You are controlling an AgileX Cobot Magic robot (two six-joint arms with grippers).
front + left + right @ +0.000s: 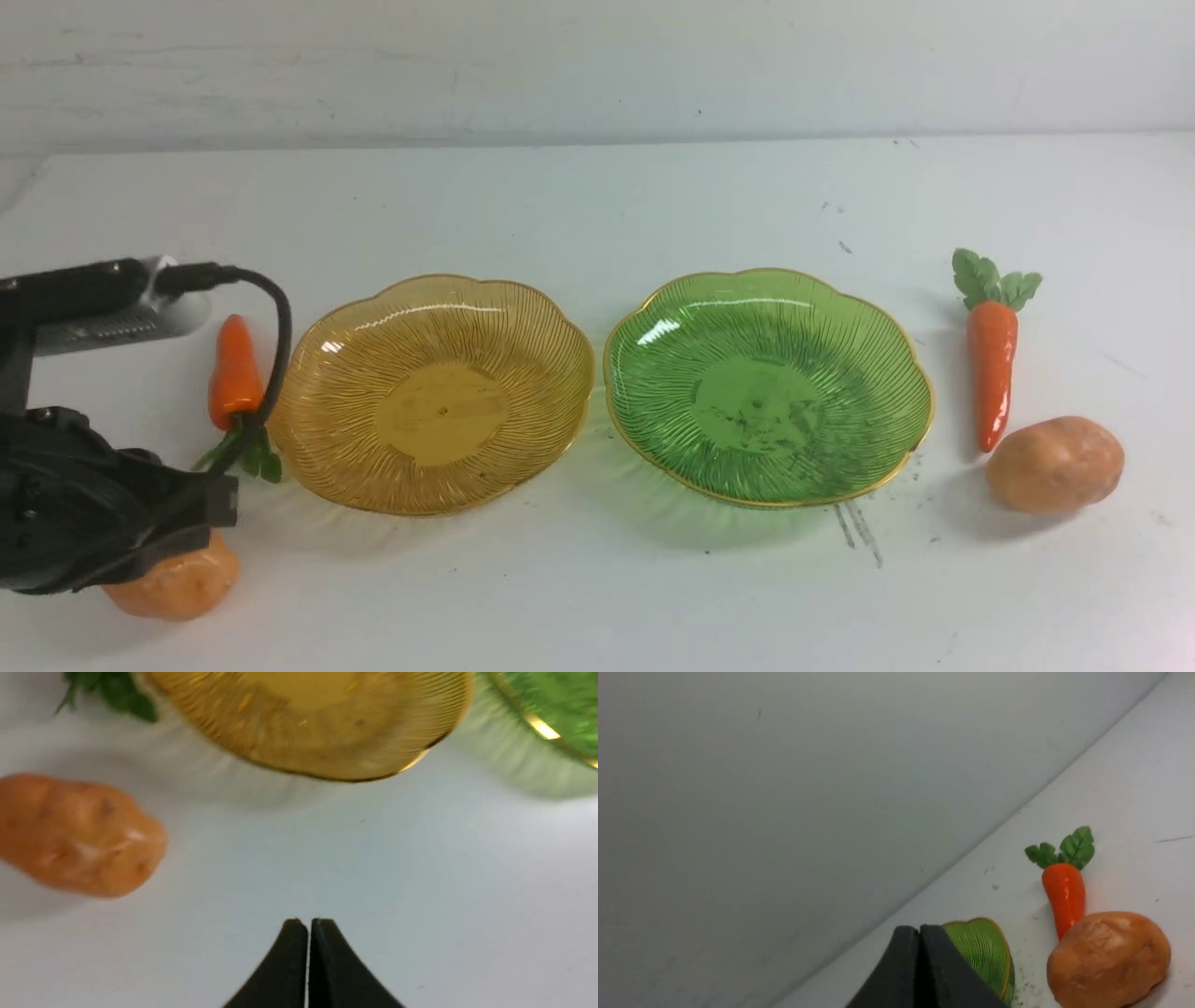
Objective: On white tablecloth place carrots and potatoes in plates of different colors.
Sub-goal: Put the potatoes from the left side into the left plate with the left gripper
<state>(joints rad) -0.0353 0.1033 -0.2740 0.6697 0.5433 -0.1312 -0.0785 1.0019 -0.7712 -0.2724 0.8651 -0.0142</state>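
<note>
On the white tablecloth (597, 579) the amber plate (434, 392) and the green plate (766, 387) stand side by side, both empty. The short carrot (233, 373) lies left of the amber plate, and one potato (173, 583) lies in front of it, partly hidden by my left arm (84, 504). The long carrot (991, 369) and the other potato (1055, 464) lie right of the green plate. My left gripper (308, 921) is shut and empty above bare cloth, beside the potato (79, 835) and short of the amber plate (317, 723). My right gripper (920, 928) is shut and empty, held back from the green plate (985, 952), carrot (1064, 891) and potato (1108, 959).
A pale wall (597, 65) runs along the table's far edge. A black cable (275, 327) loops from my left arm's camera over the short carrot. Dark scuff streaks (859, 527) mark the cloth in front of the green plate.
</note>
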